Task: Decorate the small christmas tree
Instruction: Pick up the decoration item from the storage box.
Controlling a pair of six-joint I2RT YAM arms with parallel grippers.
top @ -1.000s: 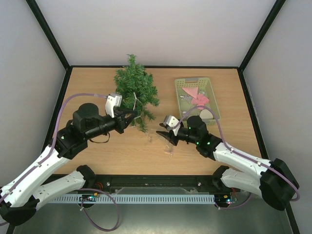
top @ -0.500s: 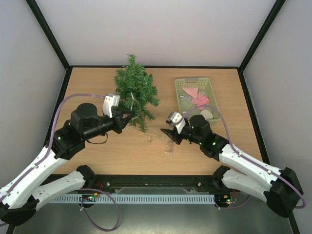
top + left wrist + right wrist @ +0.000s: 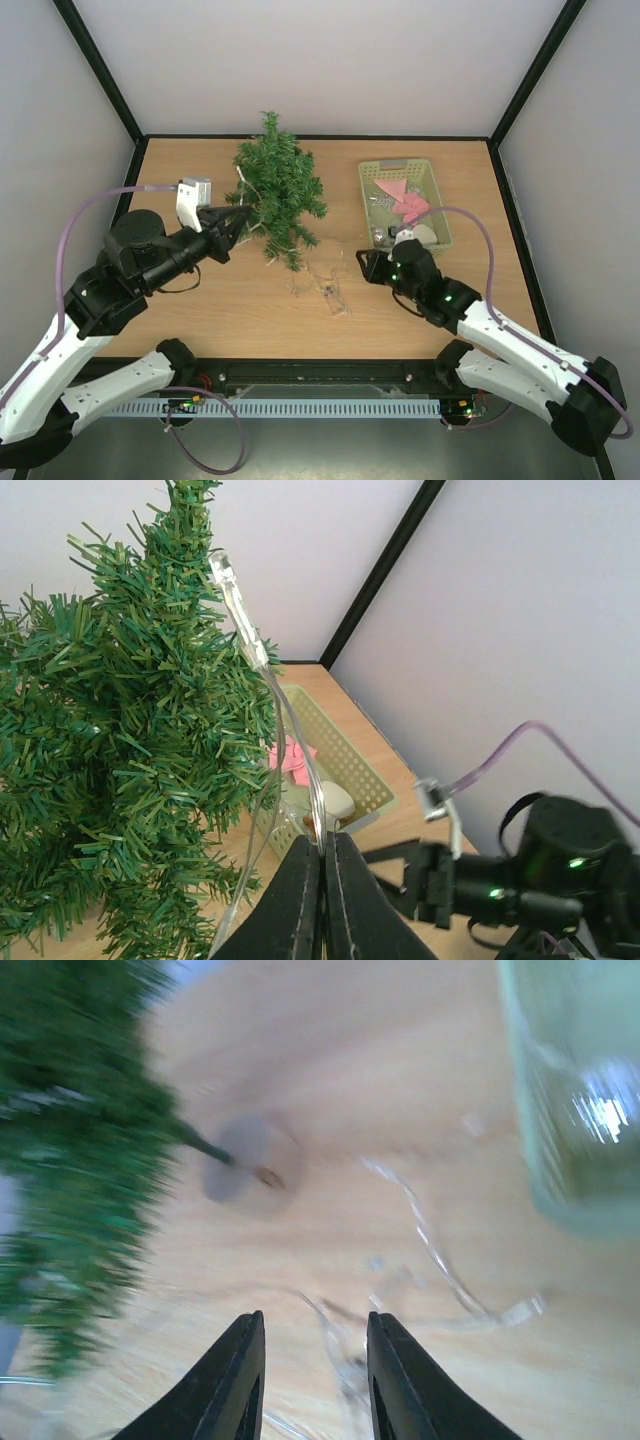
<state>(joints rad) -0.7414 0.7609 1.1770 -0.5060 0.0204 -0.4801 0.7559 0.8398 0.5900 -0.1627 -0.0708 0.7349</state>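
Counter (image 3: pixel 200 300): wood, walled on three sides. There is little room behind the tree.

Small christmas tree (image 3: pixel 278 190): far-centre of the counter, left of the pale green basket (image 3: pixel 366 205), tip up. It stands upright. Its round foot (image 3: pixel 250 1165) shows in the blurred right wrist view. The tree looks light, and a tug on a snagged wire would likely drag or tip it.

Left tool (image 3: pixel 322 865): clenched on the clear light string (image 3: pixel 290 720), just beside the tree's near-left branches. The wire is thin and slick, so it may slide out through the fingers if pulled taut.

Right tool (image 3: pixel 310 1325): fingers apart and gripping nothing that I can see, low over the counter between tree and basket. Nothing is steadying the tree.

Light string: the slack lies in loose tangled loops on the counter (image 3: pixel 325 288), near the right tool. A loop could catch on that tool or knot as it lifts, and that would jerk the tree.

Bulb (image 3: pixel 228 575): at the wire's end, high against the upper needles and not clearly seated. It may spring back off the bristles once let go.
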